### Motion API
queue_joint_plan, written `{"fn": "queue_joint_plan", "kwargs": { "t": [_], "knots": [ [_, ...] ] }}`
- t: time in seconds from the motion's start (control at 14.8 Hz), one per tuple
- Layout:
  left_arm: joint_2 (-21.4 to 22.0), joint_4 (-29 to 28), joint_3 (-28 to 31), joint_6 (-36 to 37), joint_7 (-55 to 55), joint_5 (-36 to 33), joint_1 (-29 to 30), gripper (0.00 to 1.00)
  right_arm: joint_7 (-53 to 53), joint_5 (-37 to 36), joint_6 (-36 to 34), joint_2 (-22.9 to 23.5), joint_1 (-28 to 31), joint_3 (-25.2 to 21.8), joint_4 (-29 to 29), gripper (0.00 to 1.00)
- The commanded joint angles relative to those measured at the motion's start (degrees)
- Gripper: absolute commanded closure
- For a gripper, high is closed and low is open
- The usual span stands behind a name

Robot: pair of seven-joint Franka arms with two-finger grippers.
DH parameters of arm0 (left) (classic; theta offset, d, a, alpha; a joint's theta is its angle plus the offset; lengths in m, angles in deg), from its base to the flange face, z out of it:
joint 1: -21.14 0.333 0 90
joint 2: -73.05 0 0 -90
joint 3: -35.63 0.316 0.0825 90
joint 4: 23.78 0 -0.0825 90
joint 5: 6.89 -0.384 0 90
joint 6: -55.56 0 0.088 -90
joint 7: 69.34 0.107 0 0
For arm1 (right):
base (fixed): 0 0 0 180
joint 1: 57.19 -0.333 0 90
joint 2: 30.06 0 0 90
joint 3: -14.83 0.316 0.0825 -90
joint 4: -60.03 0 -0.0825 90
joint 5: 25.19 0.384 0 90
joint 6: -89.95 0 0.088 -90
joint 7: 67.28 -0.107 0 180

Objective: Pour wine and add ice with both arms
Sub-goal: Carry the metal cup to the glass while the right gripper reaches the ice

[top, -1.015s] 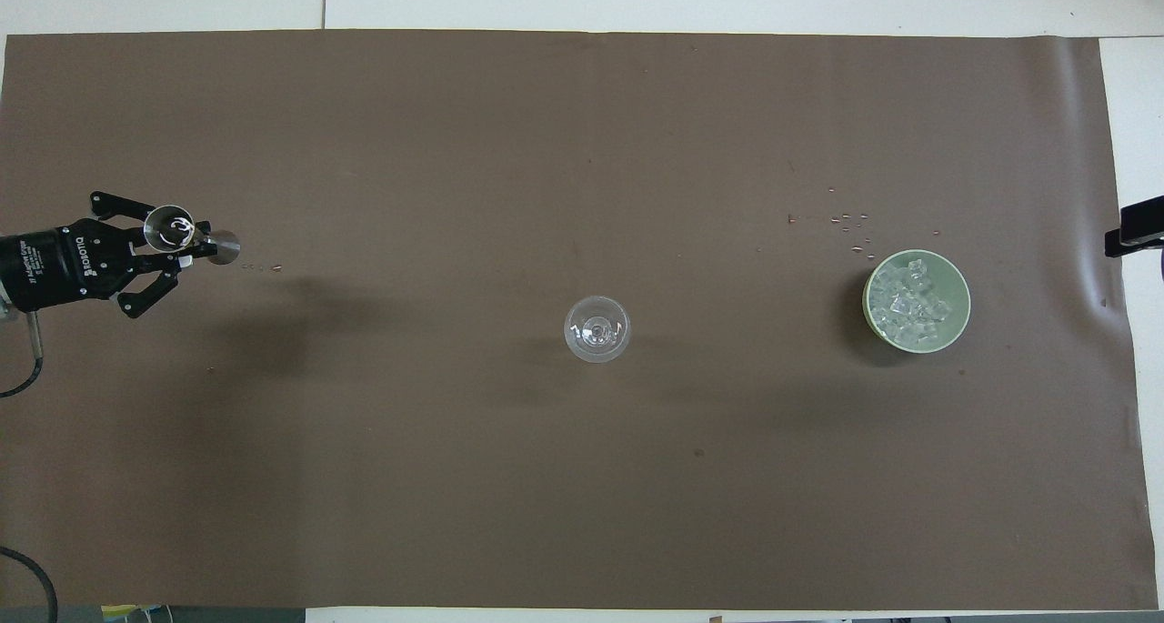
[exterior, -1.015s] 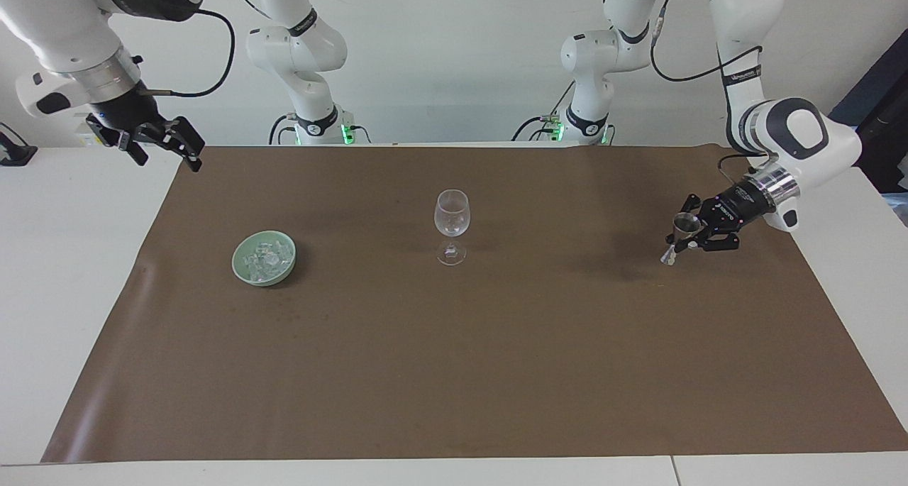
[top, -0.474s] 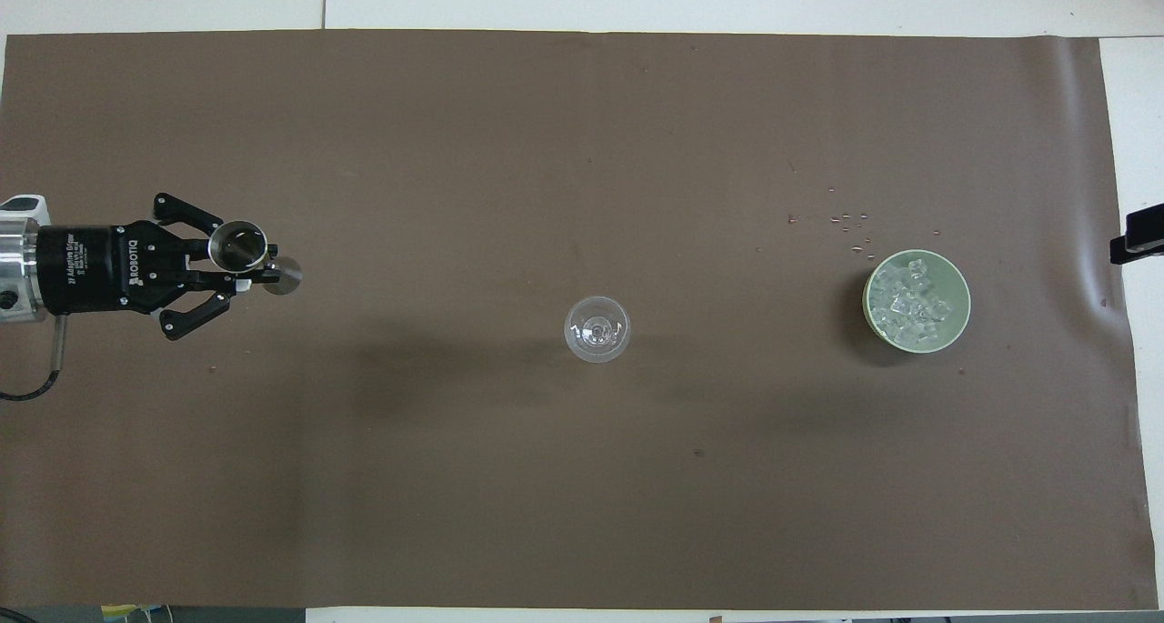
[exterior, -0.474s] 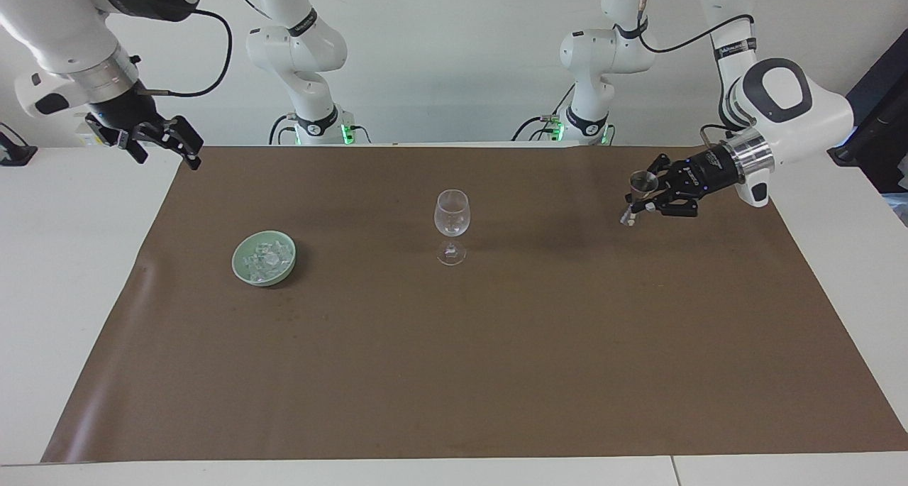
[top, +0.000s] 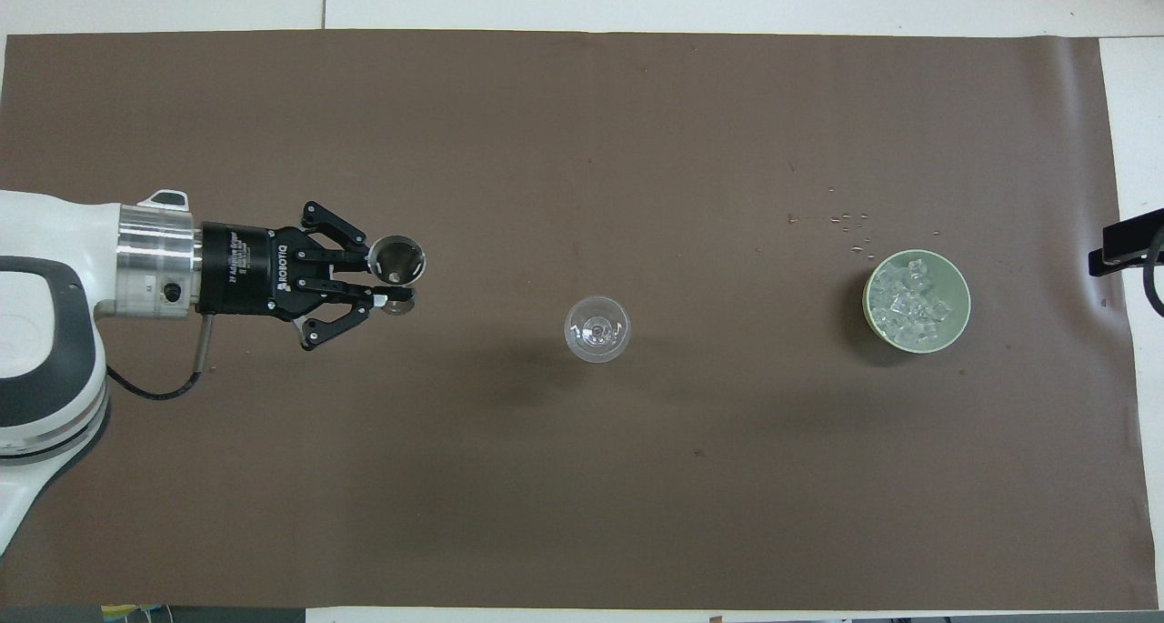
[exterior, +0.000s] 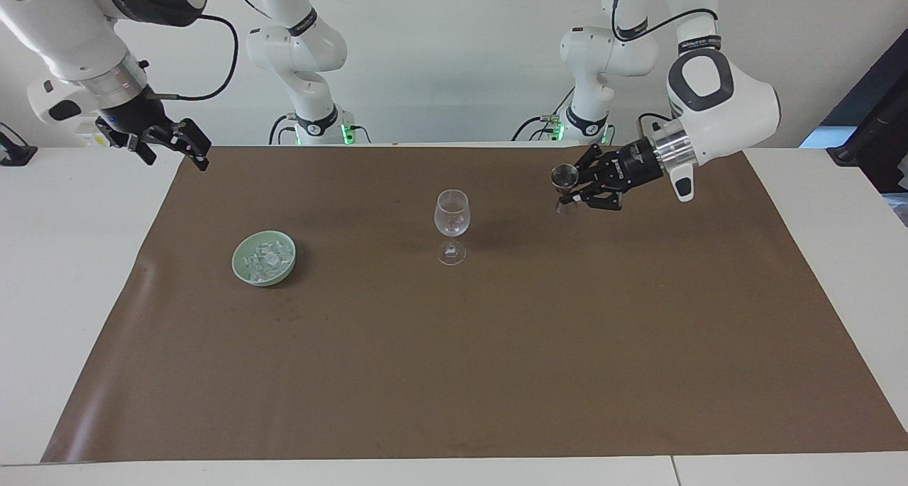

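**Left gripper carrying a metal measuring cup toward the wine glass; ice untouched**

The wine glass [exterior: 452, 225] stands upright at the middle of the brown mat [exterior: 496, 372] that covers the tabletop [exterior: 64, 273], and serves here as the landmark. The left gripper [exterior: 573, 190] hangs in the air over the mat toward the left arm's end from the glass, clear of it and higher than its bowl. Its fingertips are clamped on a small metal measuring cup [exterior: 565, 177], a double-ended jigger held with one open mouth upward; whether it holds liquid cannot be told. The glass looks empty of wine, though a small clear piece seems to sit at the bottom of its bowl. The ice [top: 909, 303] lies heaped in a pale green bowl [top: 949, 277], which rests on the mat toward the right arm's end from the glass, well apart from it. A few small specks [top: 850, 223] lie on the mat just beside the bowl, farther from the robots. The right gripper [exterior: 170, 144] waits with fingers spread and holding nothing, raised over the mat's edge at the right arm's end, well away from the glass. By this reading the pour is not yet made: the cup must reach the glass and tip, and the ice transfer remains to be done
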Motion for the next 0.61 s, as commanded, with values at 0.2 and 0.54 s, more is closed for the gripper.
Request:
{"fn": "queue_joint_plan", "kwargs": {
  "t": [0.2,0.54],
  "knots": [
    [1.24,-0.47,-8.52,-6.67,-7.70,-8.55,-0.29,1.00,2.98,2.32,14.49,-8.50,0.12,0.52,19.08,0.00],
    [0.54,0.41,-13.80,-11.40,-13.14,-15.15,-0.64,1.00,7.71,4.17,18.98,-7.46,0.21,0.43,24.01,0.00]
  ]
}}
